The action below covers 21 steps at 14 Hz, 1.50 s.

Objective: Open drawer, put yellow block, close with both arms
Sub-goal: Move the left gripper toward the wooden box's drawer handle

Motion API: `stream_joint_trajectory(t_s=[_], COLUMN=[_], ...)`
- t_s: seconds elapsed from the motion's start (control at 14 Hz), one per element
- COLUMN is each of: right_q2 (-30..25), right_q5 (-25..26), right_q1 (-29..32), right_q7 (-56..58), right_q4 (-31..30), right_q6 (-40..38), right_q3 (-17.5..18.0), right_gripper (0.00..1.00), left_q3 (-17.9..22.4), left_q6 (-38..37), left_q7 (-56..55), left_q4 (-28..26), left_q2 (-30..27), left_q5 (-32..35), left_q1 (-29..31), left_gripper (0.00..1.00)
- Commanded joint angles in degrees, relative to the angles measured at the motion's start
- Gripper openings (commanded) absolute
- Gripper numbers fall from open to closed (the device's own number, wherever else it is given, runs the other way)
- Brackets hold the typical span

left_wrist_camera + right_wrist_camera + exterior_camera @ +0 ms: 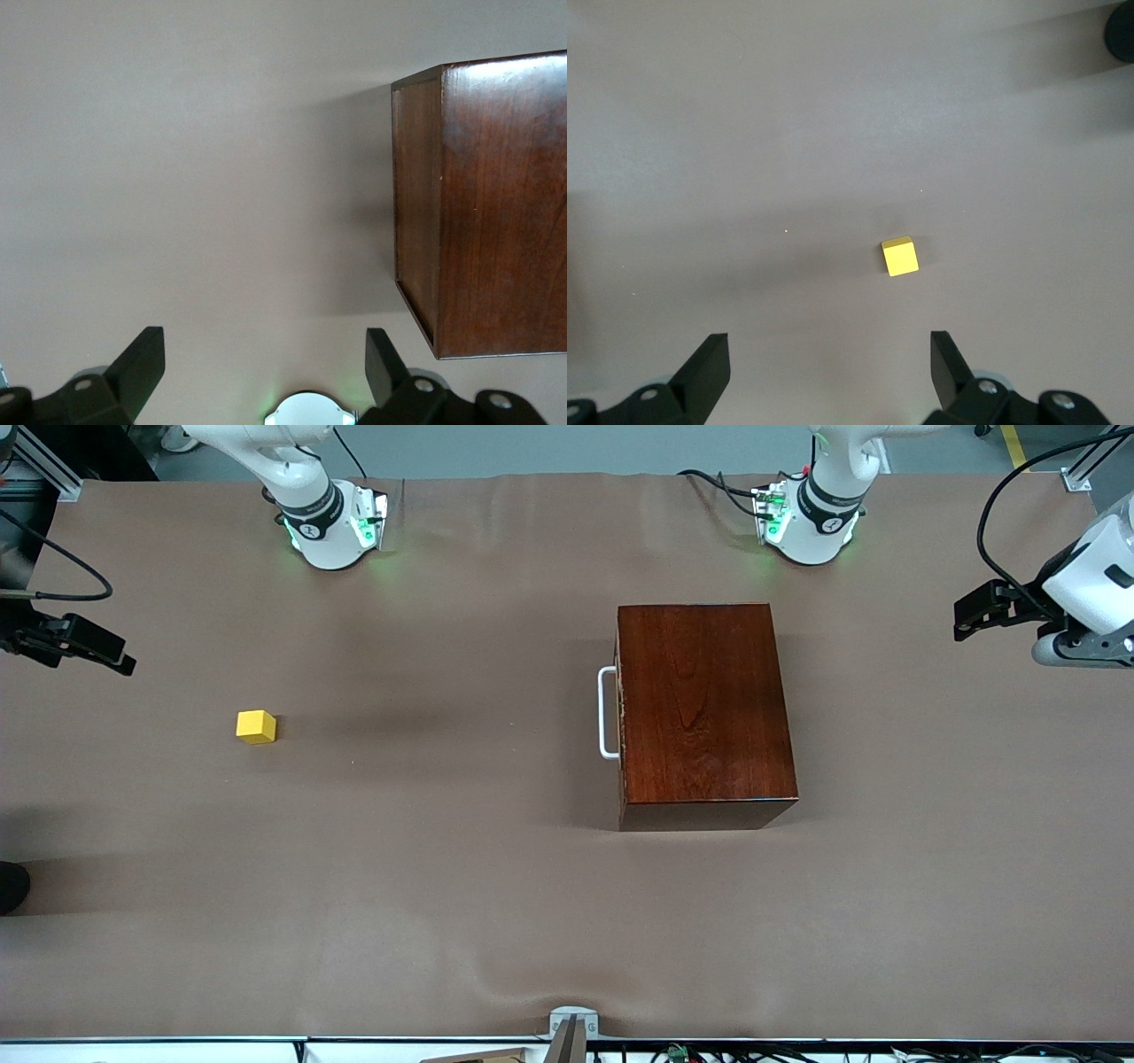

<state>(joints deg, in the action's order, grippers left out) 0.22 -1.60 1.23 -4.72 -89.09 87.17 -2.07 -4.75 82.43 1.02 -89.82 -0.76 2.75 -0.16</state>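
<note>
The glossy dark mahogany box (704, 708) stands on the brown table toward the left arm's end. Its drawer is shut; only the white U-shaped handle (607, 713) shows, facing the right arm's end. The yellow block (256, 726) lies on the table toward the right arm's end, apart from the box. My left gripper (964, 620) is open and empty, up over the table at the left arm's end; its wrist view shows the box (487, 204) past the open fingers (142, 363). My right gripper (117, 657) is open and empty over the right arm's end, with the block (900, 257) below it.
The two green-lit arm bases (332, 522) (806, 522) stand along the table edge farthest from the front camera. A dark round object (11, 886) sits at the table's right-arm end. A metal bracket (571, 1026) is at the nearest edge. Cables (1001, 505) hang near the left arm.
</note>
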Motion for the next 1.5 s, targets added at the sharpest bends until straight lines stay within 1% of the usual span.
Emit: stream_joint_trajectory(t_s=[0.0, 0.29, 0.5, 0.64, 0.79, 0.93, 1.22, 1.43], right_q2=[-0.5, -0.6, -0.5, -0.6, -0.5, -0.5, -0.5, -0.6], right_q5=[-0.4, -0.4, -0.4, -0.4, -0.4, -0.4, -0.4, -0.4], right_q1=[-0.4, -0.4, -0.4, -0.4, -0.4, -0.4, -0.4, -0.4], right_q7=[-0.9, -0.9, -0.9, -0.9, -0.9, -0.9, -0.9, -0.9], right_q4=[0.1, 0.1, 0.1, 0.1, 0.1, 0.1, 0.1, 0.1], right_q6=[-0.4, -0.4, -0.4, -0.4, -0.4, -0.4, -0.4, -0.4], right_q3=[-0.2, -0.2, -0.2, -0.2, -0.2, -0.2, -0.2, -0.2], right_gripper=[1.00, 1.00, 1.00, 1.00, 1.00, 1.00, 1.00, 1.00], left_q3=[-1.2, -1.3, -1.9, -4.3, -5.6, -8.2, -10.2, -13.9], left_q6=[-1.1, -1.0, -1.5, -1.6, -1.5, -1.5, -1.5, -1.2], left_q7=[0.6, 0.4, 0.0, -0.4, -4.8, -7.5, -12.2, -15.7], left_q4=[1.1, 1.5, 7.1, 7.6, 7.6, 7.7, 7.7, 8.8], left_q2=[0.1, 0.8, 4.3, 5.0, 5.7, 6.4, 6.3, 6.5], left_q5=[-0.9, -1.2, -2.0, -2.0, -2.0, -1.9, -3.8, -4.5], left_q1=[1.0, 1.2, 1.1, 1.1, 1.0, 0.5, -0.9, -1.2], left_gripper=[1.00, 1.00, 1.00, 1.00, 1.00, 1.00, 1.00, 1.00])
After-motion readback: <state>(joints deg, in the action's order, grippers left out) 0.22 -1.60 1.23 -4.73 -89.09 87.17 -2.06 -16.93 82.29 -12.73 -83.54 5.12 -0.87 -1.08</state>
